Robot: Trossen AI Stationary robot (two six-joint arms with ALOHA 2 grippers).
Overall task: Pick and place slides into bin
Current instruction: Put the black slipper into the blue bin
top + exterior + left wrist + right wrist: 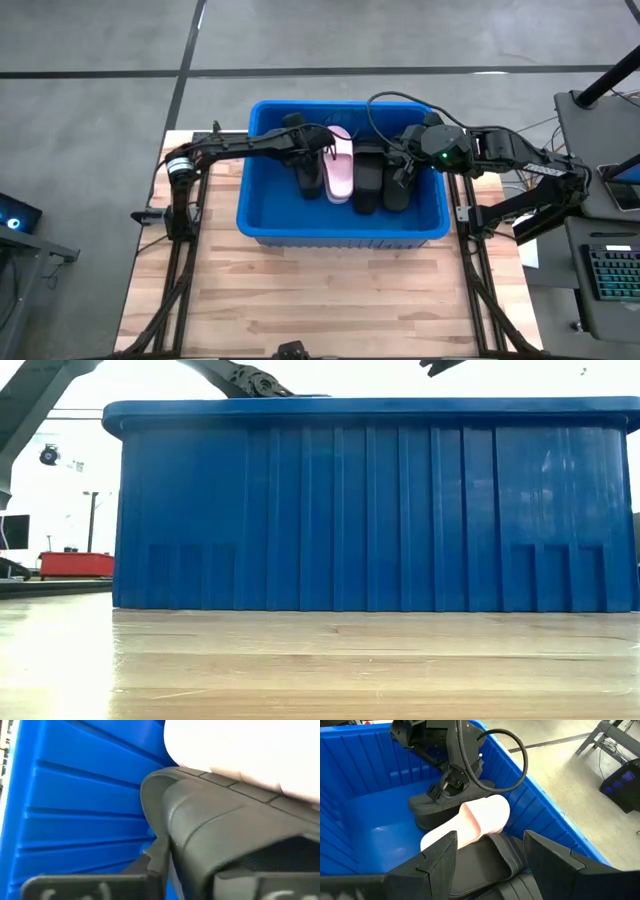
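The blue bin (262, 215) stands mid-table and fills the low view (370, 500). Inside it lie a pale pink slide (340, 168) and three black slides side by side on the floor. My left gripper (303, 150) reaches in from the table's left and is shut on the leftmost black slide (306, 180). It also shows in the right wrist view (442, 787). My right gripper (490, 852) is part open above the bin's right half, its fingers well above the black slides. My left gripper holds the leftmost black slide by its raised side edge (165, 845), which runs back between the two fingers. The fingers come from above, slanting from the table's left. The slide's sole (427, 815) rests on the bin floor beside the pink slide.
The bin's near-left floor (365, 835) is bare blue plastic. A black cable (517, 750) loops over the bin's far rim. Bare wooden table (330, 290) lies in front of the bin. A desk with a keyboard (610, 270) stands to the right.
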